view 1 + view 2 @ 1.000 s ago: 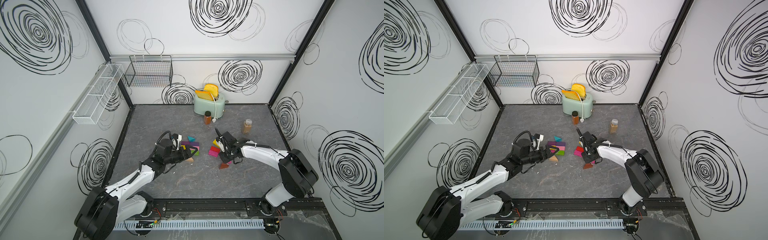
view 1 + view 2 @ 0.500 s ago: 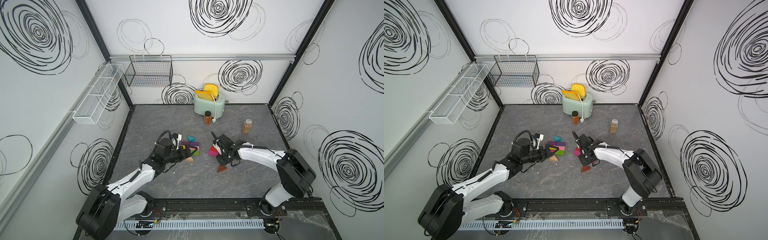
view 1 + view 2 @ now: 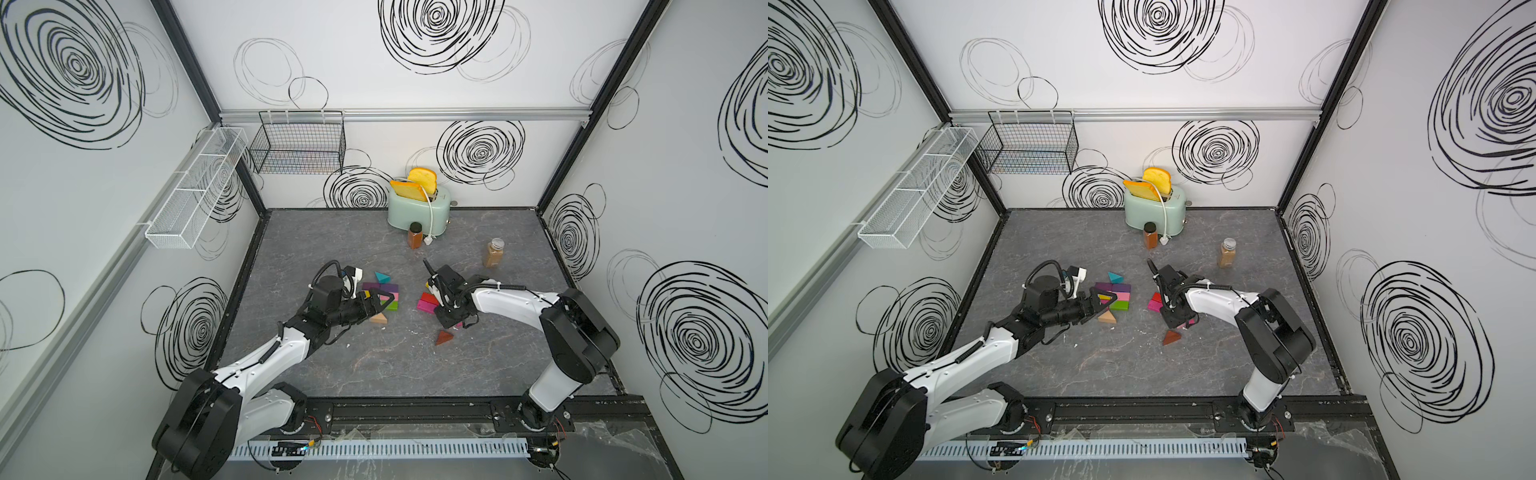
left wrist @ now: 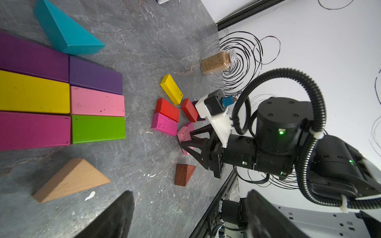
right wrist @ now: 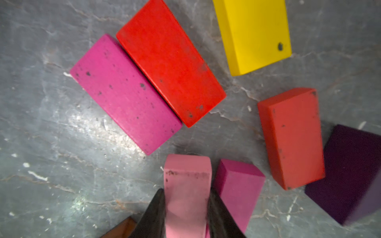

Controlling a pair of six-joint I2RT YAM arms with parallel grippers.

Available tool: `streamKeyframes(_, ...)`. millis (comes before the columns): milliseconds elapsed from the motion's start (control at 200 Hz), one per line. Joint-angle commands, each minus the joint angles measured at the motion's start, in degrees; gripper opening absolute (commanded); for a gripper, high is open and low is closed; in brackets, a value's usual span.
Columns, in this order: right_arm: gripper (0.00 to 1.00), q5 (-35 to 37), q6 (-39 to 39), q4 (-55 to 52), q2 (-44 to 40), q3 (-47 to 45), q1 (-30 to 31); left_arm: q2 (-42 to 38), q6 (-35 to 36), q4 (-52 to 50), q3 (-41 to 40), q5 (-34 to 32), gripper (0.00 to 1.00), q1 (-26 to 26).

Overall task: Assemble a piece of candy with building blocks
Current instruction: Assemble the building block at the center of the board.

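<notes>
Flat building blocks [image 4: 61,96] in purple, yellow, pink, magenta and green lie side by side in two columns; they also show in a top view [image 3: 388,293]. A teal wedge [image 3: 381,277] and a tan wedge [image 3: 379,319] flank them. My left gripper [image 3: 384,305] hovers at their near-left edge, and in the left wrist view the left gripper [image 4: 189,192] stands open and empty. Right of them lie loose red [image 5: 171,59], magenta [image 5: 125,92] and yellow [image 5: 255,33] blocks. My right gripper [image 5: 186,193] is shut on a pink block [image 5: 187,179] standing on edge. A brown wedge [image 3: 444,337] lies nearby.
A mint toaster [image 3: 419,208] with bread stands at the back wall. Two spice jars [image 3: 414,236] [image 3: 494,253] stand in front of it. A black wire basket [image 3: 299,145] and a white rack [image 3: 195,195] hang on the walls. A dark purple block [image 5: 350,171] lies beside the cluster.
The right arm has shifted slightly left over the loose blocks, still with the pink block between its fingers. The left arm has stayed where it was.
</notes>
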Motion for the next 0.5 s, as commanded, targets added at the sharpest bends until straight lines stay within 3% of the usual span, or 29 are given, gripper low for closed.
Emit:
streamKeyframes(0,0.4,2.7,-1.6,-2.7,0.0,1.7,0.0,0.3,1.2,2.1,1.5,0.8,0.9,0.6)
streamKeyframes(495,0.42,4.5,1.5,-7.0,-4.1,2.6,1.2,-0.2,1.1,2.3,1.3,0.7,0.9,0.5)
